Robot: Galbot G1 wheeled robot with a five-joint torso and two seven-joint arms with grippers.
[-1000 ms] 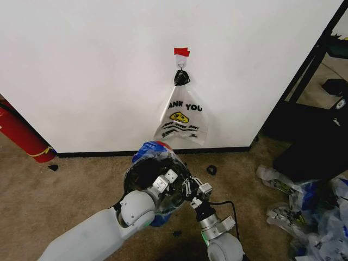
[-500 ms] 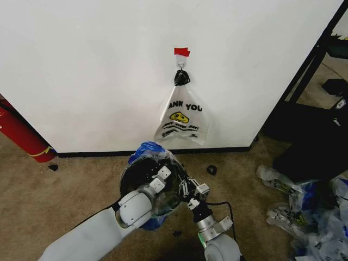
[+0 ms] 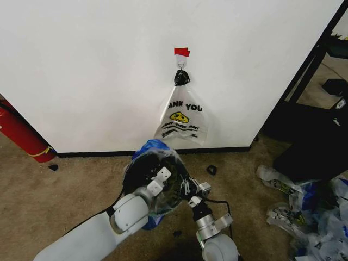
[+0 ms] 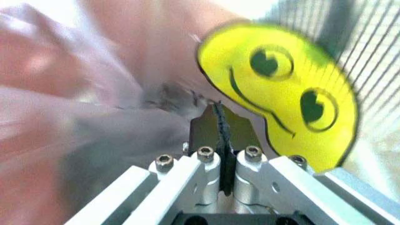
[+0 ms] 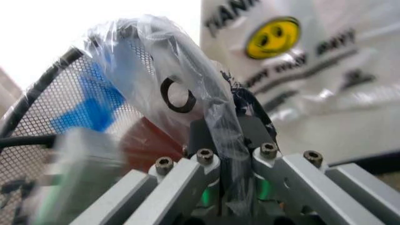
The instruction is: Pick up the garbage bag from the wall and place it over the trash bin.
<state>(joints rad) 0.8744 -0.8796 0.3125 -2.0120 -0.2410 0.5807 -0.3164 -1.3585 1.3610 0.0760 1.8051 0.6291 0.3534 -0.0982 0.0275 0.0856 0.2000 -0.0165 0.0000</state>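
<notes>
In the head view, the bag is lying draped over the bin on the carpet below the wall, with the left gripper and right gripper both working at its rim.

In the left wrist view, the left gripper is pinching the film, fingers together.

In the right wrist view, the right gripper is clamping a fold of the bag beside the bin's mesh.

One trash bin, one garbage bag draped on it, one white "THANK YOU" bag on one hook, one red tape strip, one red cylinder, two tools: left tool, right tool.
</notes>
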